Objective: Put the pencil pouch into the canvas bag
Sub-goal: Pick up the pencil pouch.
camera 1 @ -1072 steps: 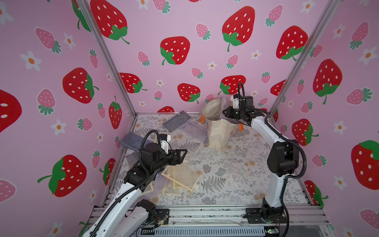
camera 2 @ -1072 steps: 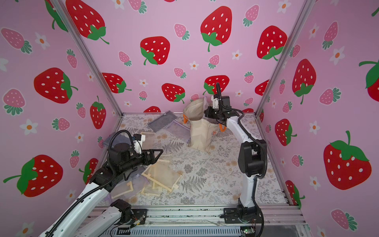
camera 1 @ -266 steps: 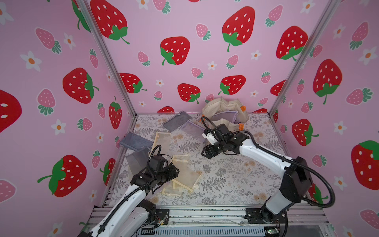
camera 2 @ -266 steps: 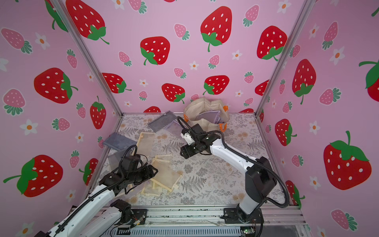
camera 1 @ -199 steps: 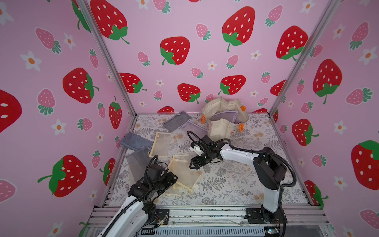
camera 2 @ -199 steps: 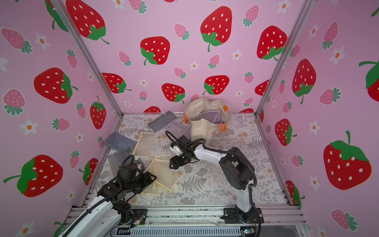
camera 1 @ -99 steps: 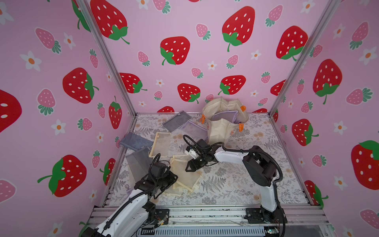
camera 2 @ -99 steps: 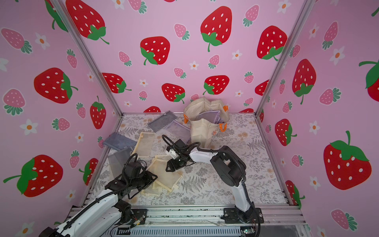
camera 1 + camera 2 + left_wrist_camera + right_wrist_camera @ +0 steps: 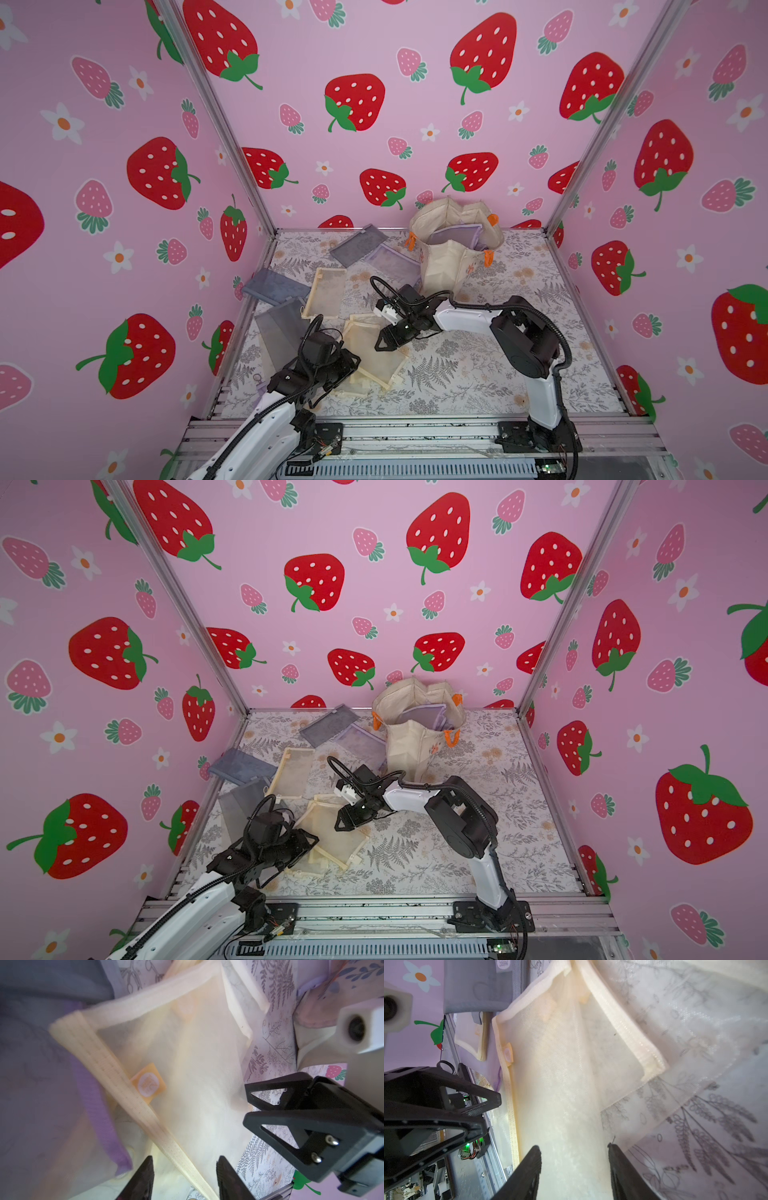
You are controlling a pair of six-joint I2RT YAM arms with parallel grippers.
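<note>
The cream canvas bag with orange handles stands open at the back, with a lavender pouch inside it. A pile of cream mesh pencil pouches lies at the front middle of the table. My left gripper is open at the pile's near left edge, and a pouch's woven edge band runs between its jaws. My right gripper is open and low over the pile's far side, with cream mesh under its jaws. The two grippers face each other closely.
Other pouches lie scattered on the left: a grey pouch and a lavender one near the bag, another cream pouch, and two grey ones by the left wall. Pink strawberry walls enclose three sides.
My right arm has come down from the bag to the cream pile and slid left over it. The left gripper has pushed up to the pile's edge. The left jaws stand narrower than before, the right jaws wider.
</note>
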